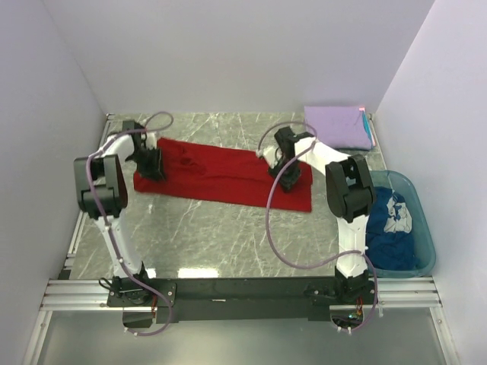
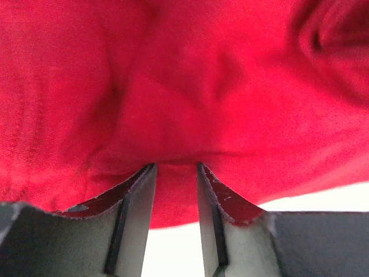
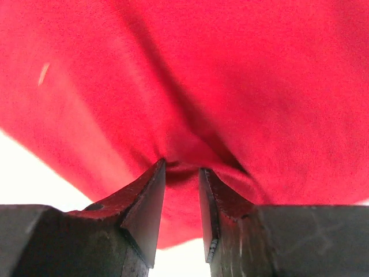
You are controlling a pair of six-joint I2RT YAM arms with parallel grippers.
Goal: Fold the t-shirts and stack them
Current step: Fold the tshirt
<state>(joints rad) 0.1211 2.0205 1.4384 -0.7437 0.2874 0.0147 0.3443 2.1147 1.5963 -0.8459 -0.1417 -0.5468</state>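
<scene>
A bright red t-shirt (image 1: 221, 171) lies flat as a long strip across the marble table. My left gripper (image 1: 152, 169) presses down on its left end and my right gripper (image 1: 285, 179) on its right end. In the left wrist view the red cloth (image 2: 184, 86) fills the frame, and the left gripper (image 2: 176, 167) has its jaws apart with their tips pushed into the cloth. The right gripper (image 3: 181, 167) stands the same way on the red cloth (image 3: 219, 75), a small wrinkle bunching between its tips. A folded lavender t-shirt (image 1: 338, 125) lies at the back right. A dark blue t-shirt (image 1: 388, 232) is crumpled in the tub.
The translucent teal tub (image 1: 422, 220) stands at the right edge beside the right arm's base. White walls close in the table at the left, back and right. Bare marble table (image 1: 221, 236) shows in front of the red shirt.
</scene>
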